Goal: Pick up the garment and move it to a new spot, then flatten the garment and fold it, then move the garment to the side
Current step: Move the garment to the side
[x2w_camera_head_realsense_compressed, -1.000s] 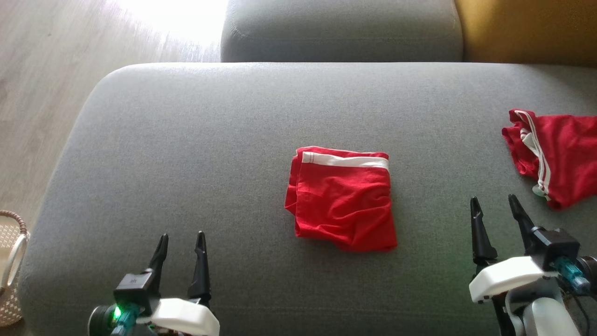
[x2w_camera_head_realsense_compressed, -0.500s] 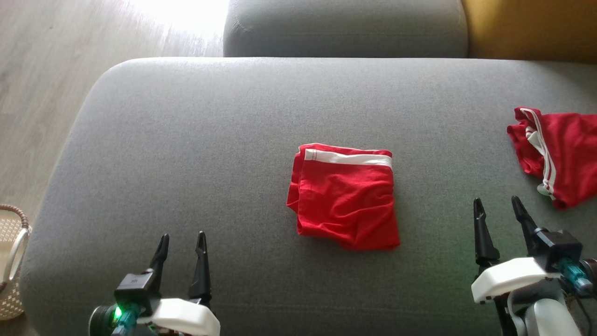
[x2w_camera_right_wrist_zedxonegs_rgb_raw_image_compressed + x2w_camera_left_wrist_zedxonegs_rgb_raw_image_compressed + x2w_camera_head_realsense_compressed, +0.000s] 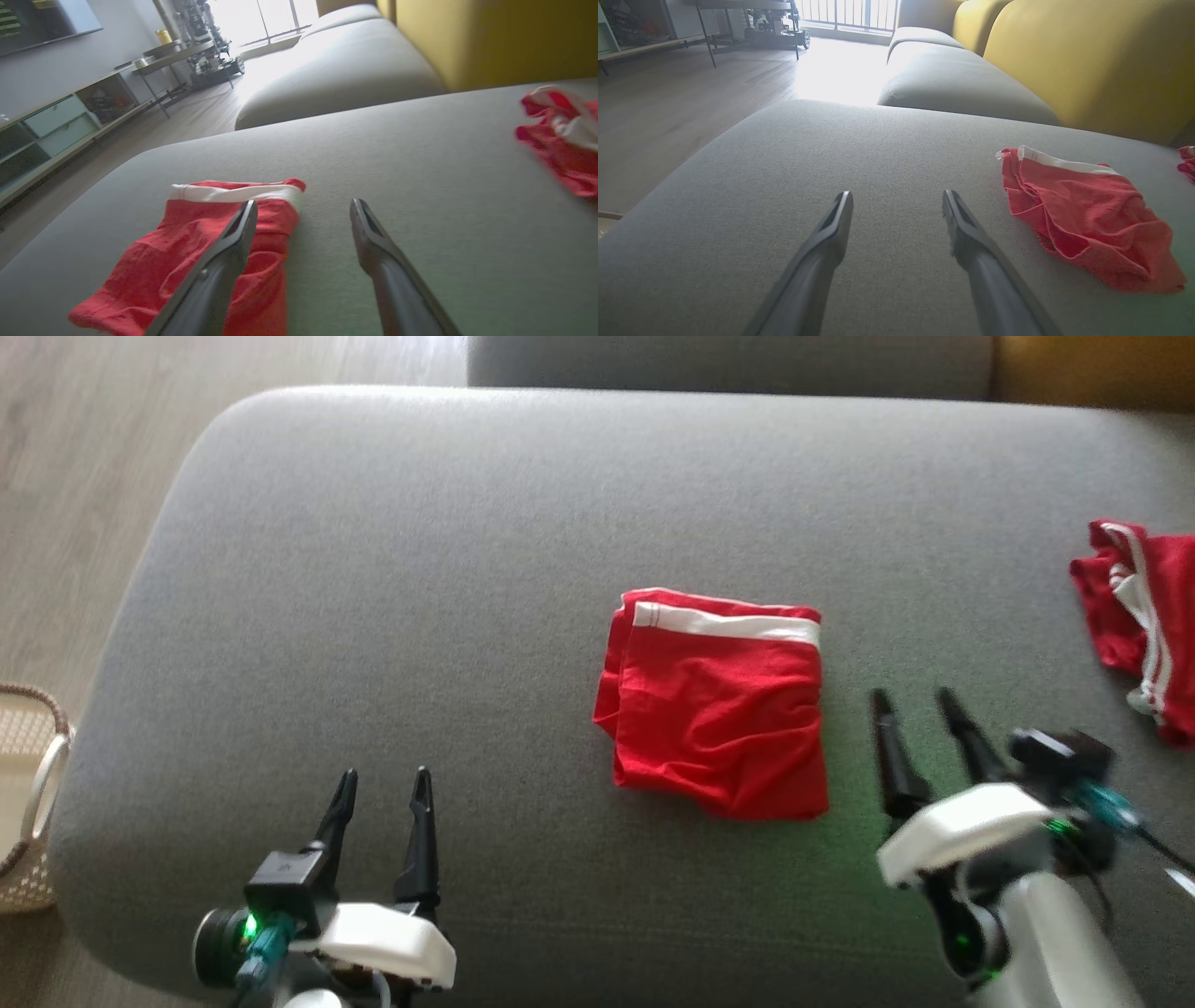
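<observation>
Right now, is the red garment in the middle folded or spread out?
Folded. The red garment lies as a small layered square on the grey sofa cushion, with its white waistband along one edge.

1. Folded garment (image 3: 719, 709): red, with one white band along its edge.
2. Second garment (image 3: 1144, 625): red, thin white stripes.
3. Seat cushion (image 3: 420, 569): plain grey.
4. Backrest (image 3: 1087, 56): mustard yellow.
5. Basket (image 3: 23, 887): beige weave.

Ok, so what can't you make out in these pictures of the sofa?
Second red garment: cut off by the head view's right edge; full shape unknown.
Right gripper: motion-blurred in the head view.
Folded garment: lower layers hidden by its top layer; one finger covers part in the right wrist view.
Basket: cut off by the head view's left edge; contents unreadable.
</observation>
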